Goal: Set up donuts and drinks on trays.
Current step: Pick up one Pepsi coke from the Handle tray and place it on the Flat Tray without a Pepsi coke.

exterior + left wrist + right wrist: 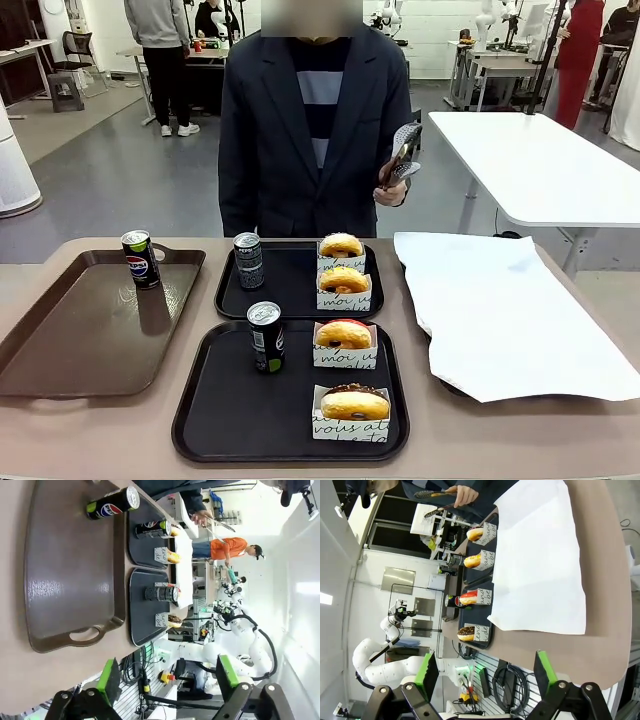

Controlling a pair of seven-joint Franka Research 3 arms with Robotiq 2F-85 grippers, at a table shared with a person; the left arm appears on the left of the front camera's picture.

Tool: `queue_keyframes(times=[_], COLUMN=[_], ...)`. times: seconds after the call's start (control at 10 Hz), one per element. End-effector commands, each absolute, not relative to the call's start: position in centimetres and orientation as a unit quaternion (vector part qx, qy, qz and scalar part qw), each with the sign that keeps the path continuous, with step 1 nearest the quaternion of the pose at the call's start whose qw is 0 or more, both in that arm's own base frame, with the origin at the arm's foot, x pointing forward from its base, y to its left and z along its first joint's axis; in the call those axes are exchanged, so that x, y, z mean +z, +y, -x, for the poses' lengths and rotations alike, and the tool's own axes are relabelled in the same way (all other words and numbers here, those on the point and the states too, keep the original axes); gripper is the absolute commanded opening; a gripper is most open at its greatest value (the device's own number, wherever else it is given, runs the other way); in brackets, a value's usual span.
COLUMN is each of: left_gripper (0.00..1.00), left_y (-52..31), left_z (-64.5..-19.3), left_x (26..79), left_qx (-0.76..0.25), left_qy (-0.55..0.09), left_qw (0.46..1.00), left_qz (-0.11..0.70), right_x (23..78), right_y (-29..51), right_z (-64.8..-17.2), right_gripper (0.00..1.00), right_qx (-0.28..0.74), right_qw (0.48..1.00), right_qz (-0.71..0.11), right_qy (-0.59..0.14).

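Two black trays sit mid-desk, one behind the other. On the near tray (215,420), by my edge, a dark can with a green mark (266,337) stands at its far-left part; a red-glazed donut (344,335) and a chocolate-sprinkled donut (354,402) sit in white sleeves along its right side. On the far tray (290,295) a dark can (248,260) stands at the far-left corner, its print too small to read, and two yellow-glazed donuts (342,246) (344,279) in sleeves line the right side. The sleeves carry black cursive; I can make out "mou" and "vous" and little more.

At the left end of the desk (520,435) lies a longer brown tray (80,330) with a Pepsi can (140,259) upright in its far-right corner. A white paper sheet (500,310) covers the right end. Across the far edge a person in a dark jacket holds tongs (402,155) in one hand (390,193).

My left hand (167,680) hangs spread wide, nothing between its green pads, off the desk's near-left edge. My right hand (487,672) is likewise parted and empty, off the near-right edge beyond the paper.
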State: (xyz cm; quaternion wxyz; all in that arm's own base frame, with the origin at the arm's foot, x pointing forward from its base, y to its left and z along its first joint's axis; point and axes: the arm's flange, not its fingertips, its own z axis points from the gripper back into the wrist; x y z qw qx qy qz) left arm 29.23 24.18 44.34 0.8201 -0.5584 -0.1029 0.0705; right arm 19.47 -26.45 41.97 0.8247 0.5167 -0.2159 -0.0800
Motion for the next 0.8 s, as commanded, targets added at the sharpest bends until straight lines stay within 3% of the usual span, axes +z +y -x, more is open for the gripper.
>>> queue_keyframes(times=[0.0,0.7], left_gripper=[1.00,1.00], left_y=[23.06,23.06], left_z=[-29.09,-29.09], left_x=[43.70,43.70], left_qx=[0.070,0.070], left_qy=[-0.088,-0.088], left_qw=[0.815,0.815], left_qz=[0.568,0.568], right_x=[42.10,42.10], right_y=[-26.53,-26.53], right_z=[-19.72,-19.72], right_gripper=[1.00,1.00], right_qx=[-0.073,-0.073], right_qw=[0.816,0.816], right_qz=[-0.525,-0.525], right_qy=[-0.231,-0.231])
